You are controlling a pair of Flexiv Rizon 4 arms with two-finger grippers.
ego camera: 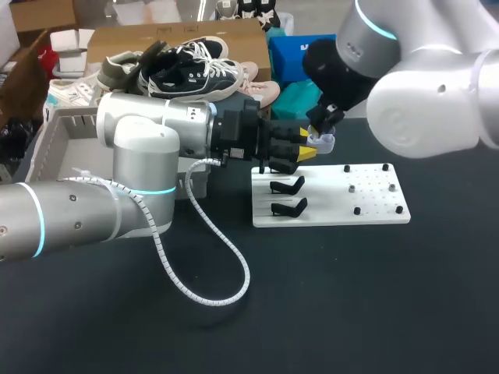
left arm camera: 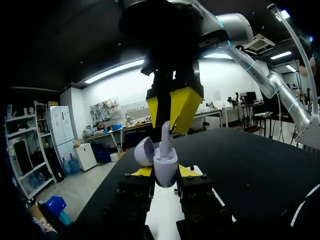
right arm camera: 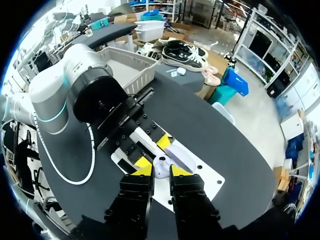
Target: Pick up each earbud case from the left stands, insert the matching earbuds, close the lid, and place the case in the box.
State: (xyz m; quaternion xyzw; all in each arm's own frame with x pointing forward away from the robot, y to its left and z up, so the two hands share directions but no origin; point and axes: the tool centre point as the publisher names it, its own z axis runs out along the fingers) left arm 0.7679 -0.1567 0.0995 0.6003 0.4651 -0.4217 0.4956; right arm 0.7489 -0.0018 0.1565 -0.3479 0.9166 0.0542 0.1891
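The left gripper [left arm camera: 165, 171] is clamping the open case [left arm camera: 165, 164] between its fingers and holding it over the white board [ego camera: 335, 204], just beyond the two black stands [ego camera: 288, 186]. The right gripper [left arm camera: 171, 122] is hanging above the case, nearly closed, pinching an earbud [left arm camera: 165, 137] whose lower end is sitting in the case. The lid [left arm camera: 144, 151] is tilting back.

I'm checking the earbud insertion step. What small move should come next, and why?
Probably ease the right end effector slightly down toward the case. The earbud held between its fingers stands with its stem high above the case's opening, so it looks not fully seated, while the left end effector holds the case with the lid open.
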